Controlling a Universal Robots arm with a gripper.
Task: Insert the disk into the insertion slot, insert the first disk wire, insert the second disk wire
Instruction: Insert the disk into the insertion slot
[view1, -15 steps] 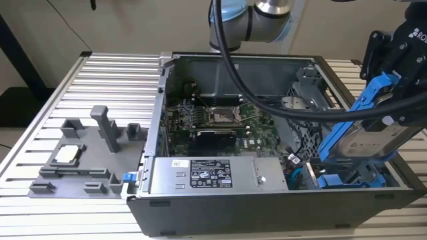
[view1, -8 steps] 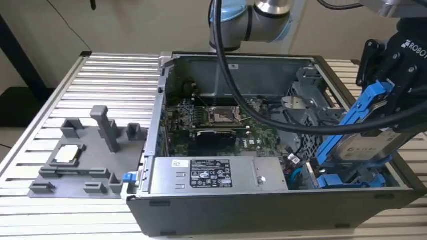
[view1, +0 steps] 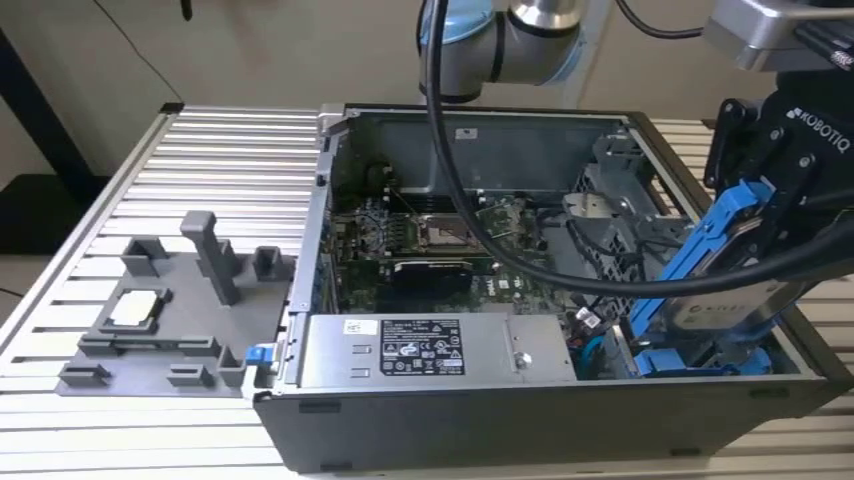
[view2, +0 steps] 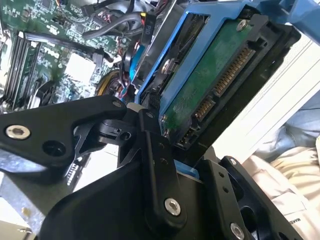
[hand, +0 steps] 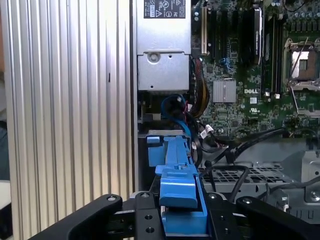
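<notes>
The open computer case (view1: 534, 435) lies on the slatted table (view1: 227, 150), a parts fixture (view1: 160, 330) beside it on the exterior view's left. Inside, the power supply (view1: 414, 350) sits before the motherboard (view1: 427, 235) (nearer that camera); the disk (view1: 727, 300) leans tilted at the case's opposite end, between the fingers of the gripper (view1: 767, 205).

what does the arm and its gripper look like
The arm has silver-grey joints with pale blue caps, and thick black cables run from it. The gripper is black with white lettering, its linked fingers fastened by silver screws.
</notes>
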